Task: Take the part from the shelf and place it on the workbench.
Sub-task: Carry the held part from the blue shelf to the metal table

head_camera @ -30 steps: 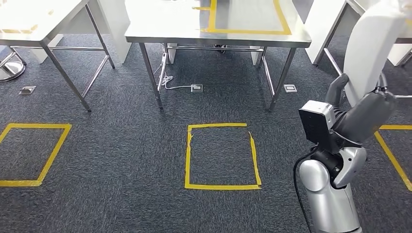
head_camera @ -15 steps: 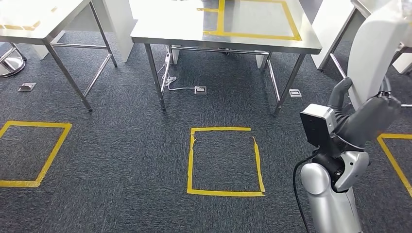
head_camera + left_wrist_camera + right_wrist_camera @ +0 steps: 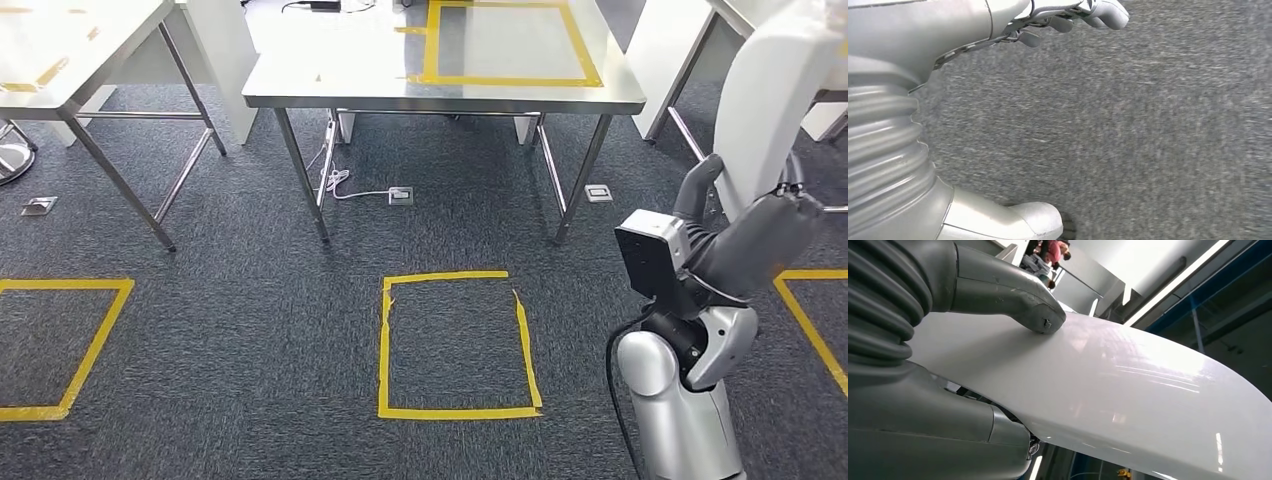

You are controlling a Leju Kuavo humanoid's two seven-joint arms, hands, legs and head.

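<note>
While the right hand [image 3: 745,235] grips the white part [image 3: 770,95] — workbench [image 3: 330,75] ahead.

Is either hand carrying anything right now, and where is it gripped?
The right hand holds the white curved part near its lower edge, thumb pressed on its smooth face. The left hand holds nothing.

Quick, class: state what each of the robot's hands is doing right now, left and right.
Left hand: holds nothing; fingers apart above the carpet.
Right hand: grips the white part, thumb pressed on its smooth face.
</note>
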